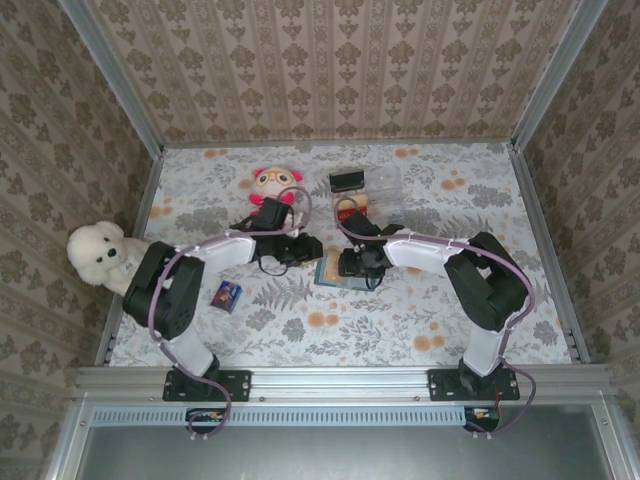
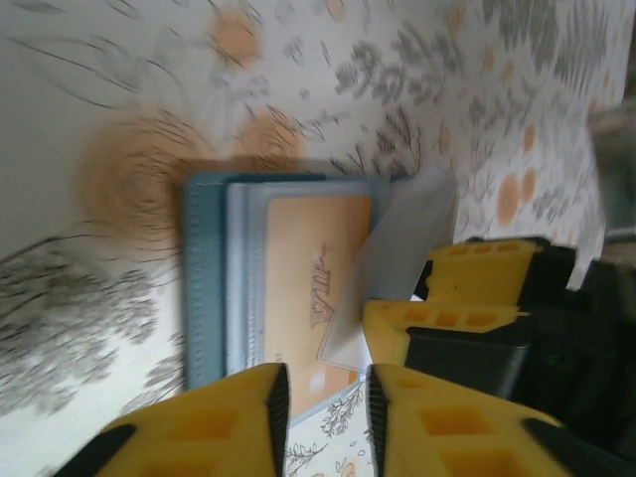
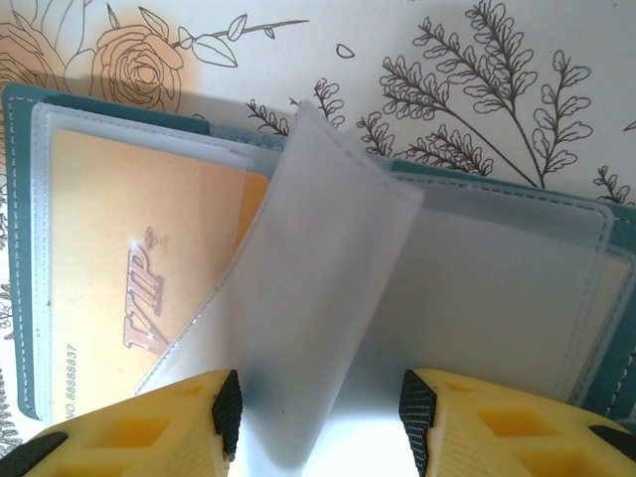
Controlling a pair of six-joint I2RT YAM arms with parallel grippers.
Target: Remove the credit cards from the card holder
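The card holder (image 1: 330, 272) lies open on the floral table between both grippers. In the left wrist view its teal edge (image 2: 204, 288) frames clear sleeves, and an orange-gold credit card (image 2: 313, 268) printed "VIP" sits inside a sleeve. A translucent sleeve leaf (image 3: 318, 258) stands lifted off the card (image 3: 129, 258). It passes between the wide-apart jaws of my right gripper (image 3: 320, 412) and leans on the left pad (image 3: 227, 409). My left gripper (image 2: 328, 412) hovers at the holder's left edge, its jaws a narrow gap apart with nothing pinched. The right gripper's yellow fingers (image 2: 447, 316) prop the leaf (image 2: 397, 238).
A white plush dog (image 1: 100, 255) sits at the left edge, and a pink doll (image 1: 272, 183) at the back. A small blue box (image 1: 227, 294) lies near the left arm. A clear plastic container (image 1: 385, 190) and a black block (image 1: 346, 181) stand behind the right gripper (image 1: 352, 263).
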